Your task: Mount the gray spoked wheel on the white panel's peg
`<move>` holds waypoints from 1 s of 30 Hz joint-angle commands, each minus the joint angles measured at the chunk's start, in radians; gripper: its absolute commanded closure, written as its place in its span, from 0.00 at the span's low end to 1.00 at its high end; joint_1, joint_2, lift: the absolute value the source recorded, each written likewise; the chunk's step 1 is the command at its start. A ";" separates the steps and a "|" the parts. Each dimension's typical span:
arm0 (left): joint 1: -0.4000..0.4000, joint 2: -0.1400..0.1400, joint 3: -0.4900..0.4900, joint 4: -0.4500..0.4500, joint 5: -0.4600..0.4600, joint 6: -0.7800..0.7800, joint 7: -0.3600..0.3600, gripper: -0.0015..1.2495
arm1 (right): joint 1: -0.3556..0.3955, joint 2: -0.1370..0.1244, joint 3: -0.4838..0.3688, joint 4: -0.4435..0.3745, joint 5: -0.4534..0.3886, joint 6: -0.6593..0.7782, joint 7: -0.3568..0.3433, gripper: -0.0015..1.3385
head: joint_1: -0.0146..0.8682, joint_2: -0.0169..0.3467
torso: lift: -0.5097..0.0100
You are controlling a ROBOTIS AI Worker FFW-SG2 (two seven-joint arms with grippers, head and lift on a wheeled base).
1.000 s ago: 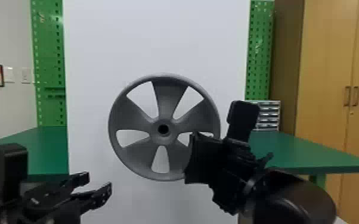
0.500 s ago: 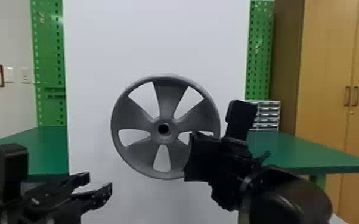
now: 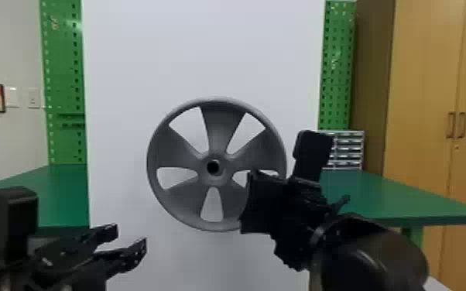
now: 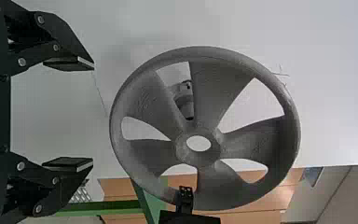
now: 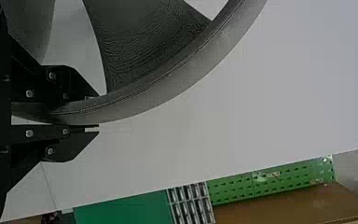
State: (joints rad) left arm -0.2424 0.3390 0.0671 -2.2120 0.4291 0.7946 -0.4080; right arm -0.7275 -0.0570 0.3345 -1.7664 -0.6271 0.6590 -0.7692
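Note:
My right gripper point(image 3: 249, 205) is at the lower right of the gray spoked wheel point(image 3: 222, 127) in the head view. In the right wrist view that gripper point(image 5: 95, 113) is shut on the rim of the wheel point(image 5: 168, 86). The wheel is held upright before the white panel point(image 3: 205, 46), its hub facing the head camera. My left gripper point(image 3: 131, 234) stands open and empty, lower left of the wheel. Seen from the left wrist, that gripper point(image 4: 93, 114) is apart from the wheel point(image 4: 256, 144), and the gray peg point(image 4: 185, 102) shows through a gap between spokes, off the hub hole.
Green tables point(image 3: 375, 197) stand on both sides of the panel, with green pegboards point(image 3: 64, 77) behind. A small drawer unit point(image 3: 348, 149) sits on the right table, near a wooden cabinet point(image 3: 422, 77).
Held by the right gripper, the wheel has shifted very slightly to the right and up in the head view. The left arm has kept still.

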 commanded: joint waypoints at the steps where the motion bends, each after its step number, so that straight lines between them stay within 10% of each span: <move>1: 0.000 0.000 0.000 0.000 0.000 0.000 0.000 0.41 | -0.004 0.002 -0.002 0.015 0.001 -0.001 0.007 0.90 | 0.15 0.03 | 0.14; 30: -0.006 0.005 -0.006 0.002 0.000 0.000 0.000 0.42 | -0.035 0.008 0.011 0.079 0.003 -0.029 0.014 0.90 | 0.15 0.03 | 0.14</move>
State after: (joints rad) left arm -0.2473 0.3419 0.0632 -2.2120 0.4295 0.7946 -0.4080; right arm -0.7578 -0.0499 0.3445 -1.6906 -0.6259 0.6337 -0.7545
